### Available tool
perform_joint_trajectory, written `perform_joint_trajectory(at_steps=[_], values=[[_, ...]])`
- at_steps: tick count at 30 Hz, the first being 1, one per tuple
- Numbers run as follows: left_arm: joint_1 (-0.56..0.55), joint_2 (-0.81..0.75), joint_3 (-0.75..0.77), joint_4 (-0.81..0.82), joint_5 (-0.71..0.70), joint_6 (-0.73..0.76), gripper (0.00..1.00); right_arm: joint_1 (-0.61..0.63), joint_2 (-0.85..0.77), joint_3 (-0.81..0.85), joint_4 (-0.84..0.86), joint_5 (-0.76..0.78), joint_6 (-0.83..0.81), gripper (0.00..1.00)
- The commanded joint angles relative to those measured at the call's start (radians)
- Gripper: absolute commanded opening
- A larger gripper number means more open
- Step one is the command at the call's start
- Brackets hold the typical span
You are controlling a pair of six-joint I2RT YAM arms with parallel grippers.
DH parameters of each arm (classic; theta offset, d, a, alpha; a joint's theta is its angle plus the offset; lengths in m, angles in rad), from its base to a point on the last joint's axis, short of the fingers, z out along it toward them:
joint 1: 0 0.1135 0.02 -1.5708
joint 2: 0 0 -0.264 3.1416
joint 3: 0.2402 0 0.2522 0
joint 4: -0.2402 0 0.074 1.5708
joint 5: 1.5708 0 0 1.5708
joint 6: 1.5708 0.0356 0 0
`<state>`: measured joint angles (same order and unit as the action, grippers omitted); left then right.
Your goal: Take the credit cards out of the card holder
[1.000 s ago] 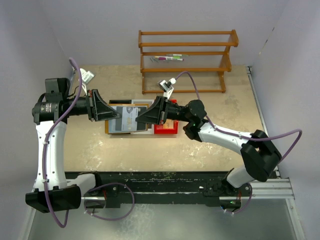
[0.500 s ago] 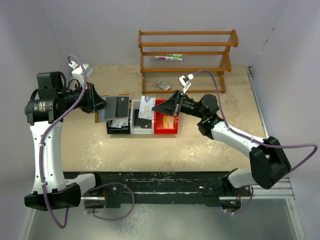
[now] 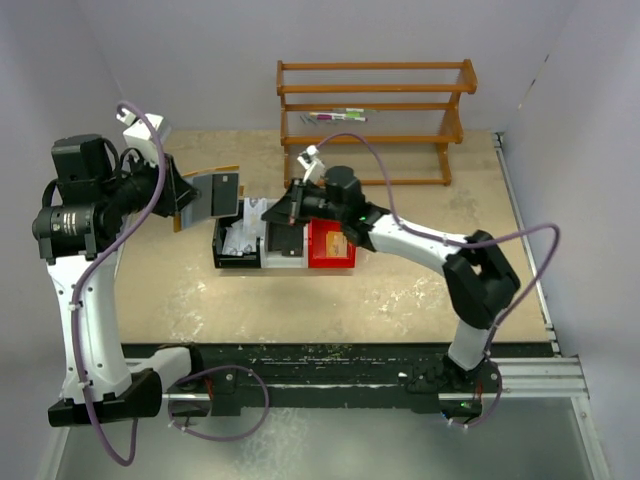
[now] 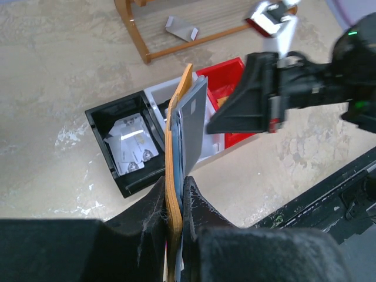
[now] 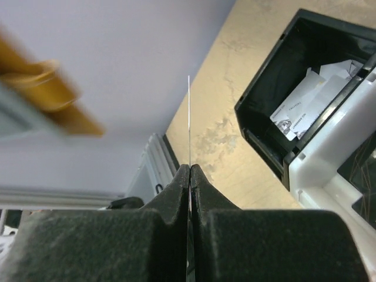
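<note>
The right gripper (image 5: 190, 170), pinched shut on one thin credit card (image 5: 188, 117) held edge-on, hangs over the white bin (image 3: 283, 262), just right of the black bin (image 3: 236, 264), while the left gripper (image 4: 174, 197) clamps the opened card holder (image 4: 179, 126) upright, farther left.

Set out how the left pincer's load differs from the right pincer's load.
The left pincer grips the card holder, a thick folding piece, tan outside and grey inside. The right pincer pinches one credit card, so thin that edge-on it shows as a line. The card holder is held left of the black bin; the credit card is near the white bin. Both loads are off the table, clamped in shut pincers.
</note>
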<state>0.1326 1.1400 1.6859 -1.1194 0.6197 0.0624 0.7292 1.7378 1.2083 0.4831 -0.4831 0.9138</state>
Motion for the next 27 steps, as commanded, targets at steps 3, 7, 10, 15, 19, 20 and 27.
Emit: perform_joint_trajectory(at_steps=[3,7,10,15,19,20,27], values=[[0.004,-0.016,0.06,0.005,0.04,-0.015,0.0,0.082,0.194,0.244,-0.204,0.231,-0.024,0.0],[0.004,-0.014,0.05,-0.018,0.088,-0.025,0.0,0.113,0.303,0.36,-0.257,0.308,-0.028,0.0],[0.003,-0.021,0.05,-0.028,0.139,-0.035,0.0,0.125,0.354,0.399,-0.262,0.338,-0.023,0.0],[0.004,-0.022,0.07,-0.043,0.186,-0.041,0.0,0.139,0.426,0.449,-0.273,0.372,-0.02,0.0],[0.004,-0.011,0.082,-0.057,0.253,-0.047,0.0,0.155,0.481,0.51,-0.294,0.389,-0.032,0.0],[0.004,-0.006,0.081,-0.06,0.276,-0.048,0.0,0.159,0.498,0.525,-0.299,0.392,-0.033,0.0],[0.004,-0.003,0.097,-0.08,0.336,-0.052,0.0,0.171,0.488,0.536,-0.34,0.437,-0.062,0.22]])
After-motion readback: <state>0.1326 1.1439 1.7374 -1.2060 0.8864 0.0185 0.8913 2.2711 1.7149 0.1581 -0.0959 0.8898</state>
